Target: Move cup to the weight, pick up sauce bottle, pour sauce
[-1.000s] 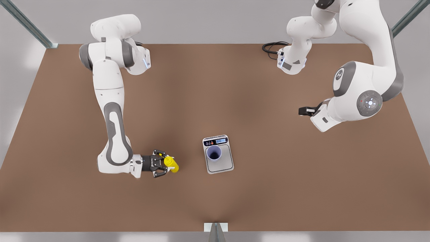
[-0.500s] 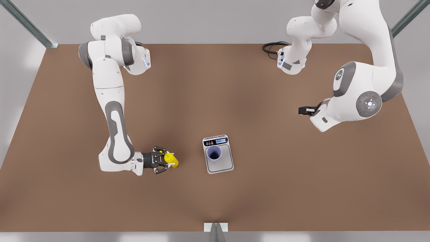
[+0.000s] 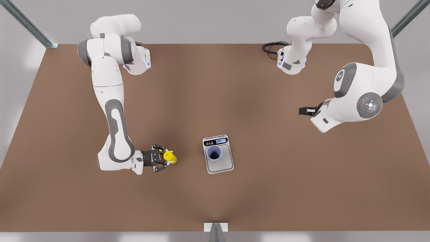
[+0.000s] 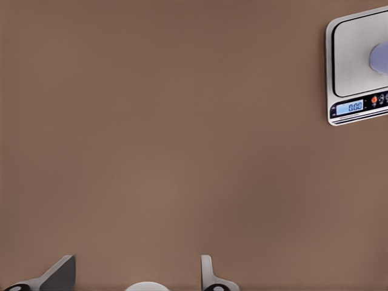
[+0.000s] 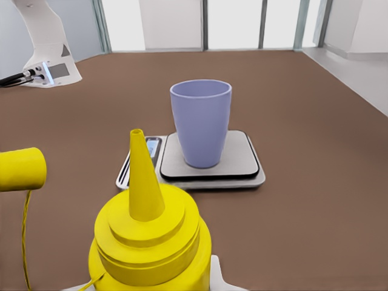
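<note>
Sauce bottle point(image 3: 169, 157): small, bright yellow, round-bodied, with stepped shoulders and a thin pointed nozzle. It stands upright on the front view's left side of the brown table point(image 3: 255, 101), well apart from the scale. The right gripper point(image 3: 166, 158) reaches in level from the side, its fingers closed on the bottle's body.

Cup point(image 3: 214, 153): plain pale lavender-blue, no handle, darker inside. It stands upright on the scale point(image 3: 223, 164), toward the display end, with bare platform on every side.

Scale: flat, silver-grey, rounded corners, with a black button strip and a blue display at the end farther from the front camera. It sits near the middle of the table.

Left gripper point(image 3: 304, 110): held above the table at the front view's right, far from bottle and cup, while its arm waits. In the front view I cannot tell the state of its fingers.

Right wrist view: the bottle point(image 5: 148, 242) rises close up, nozzle uppermost. A loose yellow cap point(image 5: 21, 170) hangs beside it on a thin yellow string. Beyond stands the cup point(image 5: 201, 121) on the scale point(image 5: 242, 159). The front view gives none of this detail of shoulders, cap or string.

Left wrist view: the left gripper point(image 4: 138, 259) looks down on bare table, its fingers point(image 4: 208, 273) spread apart with nothing between them. The scale point(image 4: 354, 60) lies at the edge of this view, and its display reads 0.00, a figure too small to read in the front view. A sliver of the cup point(image 4: 380, 57) shows there too.

Black cable point(image 3: 272, 47): coiled at the far edge of the table.
</note>
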Motion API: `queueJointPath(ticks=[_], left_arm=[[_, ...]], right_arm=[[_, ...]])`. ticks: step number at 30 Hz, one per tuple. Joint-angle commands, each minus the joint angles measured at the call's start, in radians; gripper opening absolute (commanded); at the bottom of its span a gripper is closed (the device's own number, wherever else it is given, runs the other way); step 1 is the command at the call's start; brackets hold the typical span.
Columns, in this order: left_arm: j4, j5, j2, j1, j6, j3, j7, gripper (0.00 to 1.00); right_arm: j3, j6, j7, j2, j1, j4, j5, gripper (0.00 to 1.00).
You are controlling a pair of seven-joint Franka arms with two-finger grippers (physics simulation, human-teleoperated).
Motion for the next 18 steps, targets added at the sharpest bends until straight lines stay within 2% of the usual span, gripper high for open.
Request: queueJointPath(ticks=[1, 6, 7, 8, 18], left_arm=[[0.0, 0.0, -0.001, 0.0, -0.001, 0.0, -0.005, 1.0], [0.0, 0.002, -0.001, -0.002, -0.001, 0.0, -0.005, 1.0], [0.0, 0.002, -0.001, -0.002, -0.001, 0.0, -0.005, 1.0], [0.0, 0.002, -0.001, -0.002, -0.001, 0.0, -0.005, 1.0], [0.004, 0.002, -0.003, -0.006, -0.002, -0.004, -0.008, 1.0]], right_arm=[[0.0, 0.003, 0.064, 0.002, 0.0, 0.001, -0.003, 0.56], [0.0, 0.005, 0.064, 0.002, 0.005, 0.001, -0.003, 0.56], [0.0, 0.005, 0.064, 0.002, 0.005, 0.001, -0.003, 0.69], [0.002, 0.003, 0.064, 0.002, 0.005, 0.001, -0.003, 1.0], [0.002, 0.0, 0.031, 0.005, -0.011, 0.001, -0.005, 1.0]])
